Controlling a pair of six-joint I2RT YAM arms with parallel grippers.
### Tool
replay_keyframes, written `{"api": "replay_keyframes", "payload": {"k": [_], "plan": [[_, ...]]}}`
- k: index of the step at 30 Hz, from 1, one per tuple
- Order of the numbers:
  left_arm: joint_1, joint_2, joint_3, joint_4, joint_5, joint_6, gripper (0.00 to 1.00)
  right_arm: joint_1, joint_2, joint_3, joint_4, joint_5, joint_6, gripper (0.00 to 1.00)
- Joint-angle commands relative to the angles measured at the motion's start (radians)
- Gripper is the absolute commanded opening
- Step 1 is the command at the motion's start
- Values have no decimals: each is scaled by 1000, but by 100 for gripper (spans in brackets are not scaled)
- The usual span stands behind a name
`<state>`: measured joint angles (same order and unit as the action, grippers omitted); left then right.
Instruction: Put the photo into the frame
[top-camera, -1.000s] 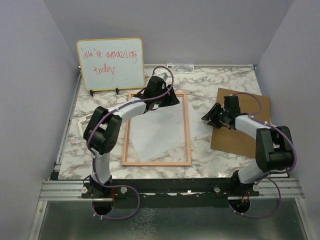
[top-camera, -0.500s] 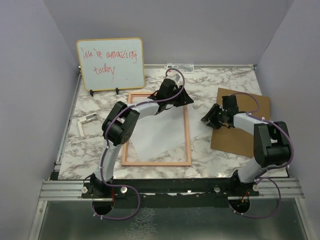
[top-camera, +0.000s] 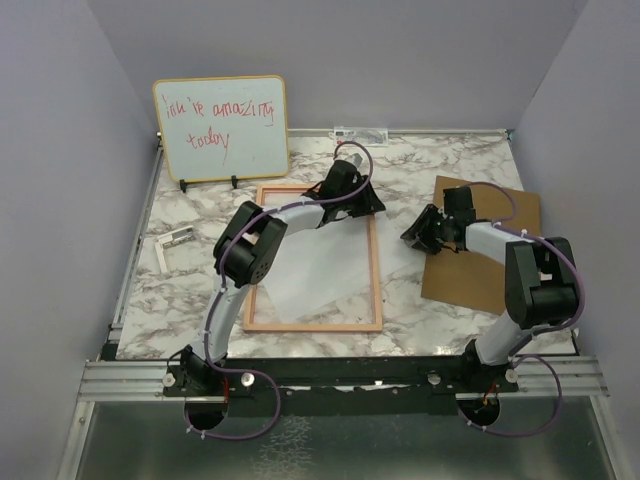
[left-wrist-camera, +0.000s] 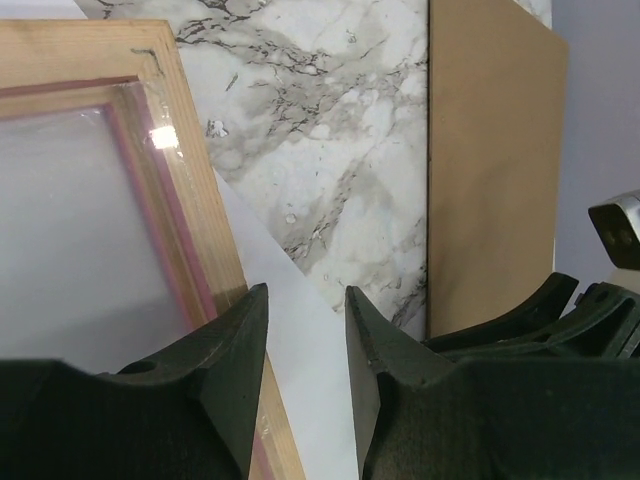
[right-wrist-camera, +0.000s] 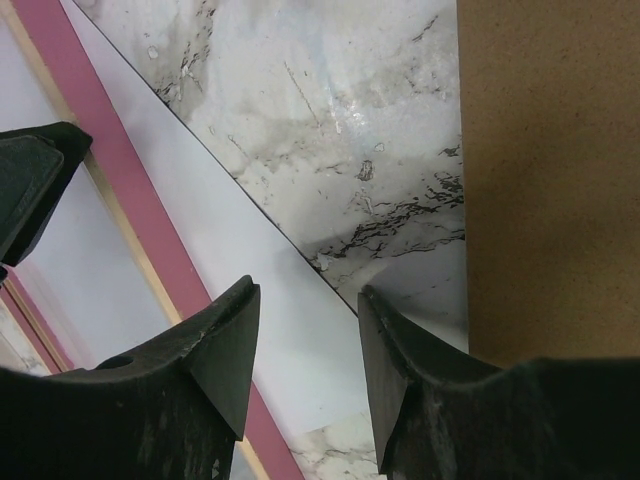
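Photo (top-camera: 312, 268) white-side-up, askew under frame (top-camera: 376, 270), brown board (top-camera: 468, 285) beside; left fingers (left-wrist-camera: 235, 350), right fingers (right-wrist-camera: 225, 340) apart, empty.

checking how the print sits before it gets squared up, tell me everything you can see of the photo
The photo is a thin white paper sheet, plain reverse up, so no picture shows. It lies skewed under the frame, with one corner sticking out from under the right rail and resting on the marble table. The left gripper hangs open over that protruding part. Whether its fingers touch the paper cannot be told.
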<state>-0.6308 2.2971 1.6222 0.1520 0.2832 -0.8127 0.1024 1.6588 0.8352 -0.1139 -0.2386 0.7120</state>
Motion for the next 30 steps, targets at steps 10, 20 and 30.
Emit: {"api": "replay_keyframes", "payload": {"k": [10,20,30], "plan": [[-15,-22,39,-316,-257,100,36,-7,47,-6,-48,12,-17,49],[-15,-83,20,-338,-233,160,36,-7,68,5,-39,1,-11,49],[-12,-154,-79,-259,-148,225,45,-7,88,13,-29,-20,-7,49]]}}
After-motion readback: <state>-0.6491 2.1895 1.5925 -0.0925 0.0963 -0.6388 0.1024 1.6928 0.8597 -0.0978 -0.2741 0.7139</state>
